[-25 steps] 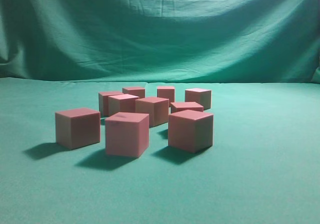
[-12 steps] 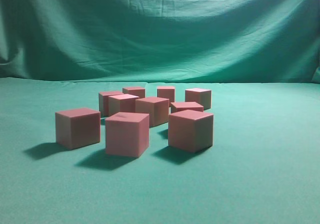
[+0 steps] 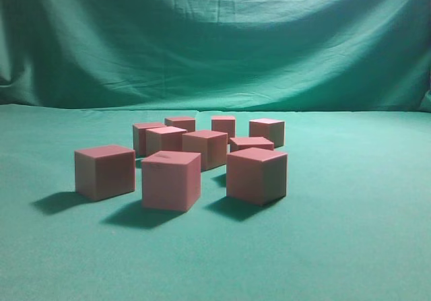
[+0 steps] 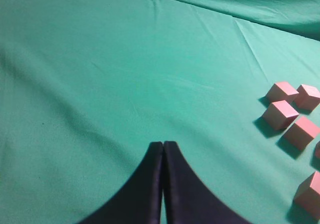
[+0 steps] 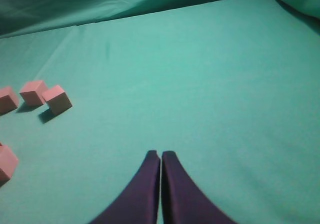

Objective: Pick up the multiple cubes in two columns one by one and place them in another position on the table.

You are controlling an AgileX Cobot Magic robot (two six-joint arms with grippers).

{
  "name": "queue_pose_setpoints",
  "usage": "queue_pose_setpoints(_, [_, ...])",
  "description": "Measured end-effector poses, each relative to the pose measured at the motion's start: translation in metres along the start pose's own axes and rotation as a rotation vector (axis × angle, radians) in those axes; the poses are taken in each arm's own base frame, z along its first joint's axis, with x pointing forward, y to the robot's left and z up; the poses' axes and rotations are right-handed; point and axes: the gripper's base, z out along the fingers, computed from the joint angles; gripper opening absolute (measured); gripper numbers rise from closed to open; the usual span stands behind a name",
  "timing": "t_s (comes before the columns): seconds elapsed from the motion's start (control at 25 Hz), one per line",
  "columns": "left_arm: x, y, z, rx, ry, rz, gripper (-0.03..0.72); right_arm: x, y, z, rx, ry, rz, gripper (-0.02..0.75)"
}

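Note:
Several reddish-pink cubes (image 3: 171, 178) stand in a loose cluster on the green table (image 3: 350, 233) in the exterior view, the nearest three in front. Neither gripper shows in that view. In the left wrist view my left gripper (image 4: 163, 145) is shut and empty above bare cloth, with several cubes (image 4: 280, 114) off to its right. In the right wrist view my right gripper (image 5: 161, 155) is shut and empty above bare cloth, with cubes (image 5: 57, 99) off to its left.
A draped green cloth backdrop (image 3: 215, 38) hangs behind the table. Bare green cloth lies to the left, right and front of the cube cluster.

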Motion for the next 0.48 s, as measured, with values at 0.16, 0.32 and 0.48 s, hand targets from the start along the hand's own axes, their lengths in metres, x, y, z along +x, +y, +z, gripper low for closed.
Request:
queue_pose_setpoints(0.16, [0.0000, 0.0000, 0.0000, 0.000, 0.000, 0.000, 0.000, -0.0001, -0.0008, 0.0000, 0.009, -0.001, 0.016, 0.000])
queue_pose_setpoints(0.32, [0.0000, 0.0000, 0.0000, 0.000, 0.000, 0.000, 0.000, -0.0001, -0.0009, 0.0000, 0.010, -0.001, 0.015, 0.000])
queue_pose_setpoints(0.48, [0.0000, 0.0000, 0.0000, 0.000, 0.000, 0.000, 0.000, -0.0001, -0.0010, 0.0000, 0.011, -0.001, 0.013, 0.000])
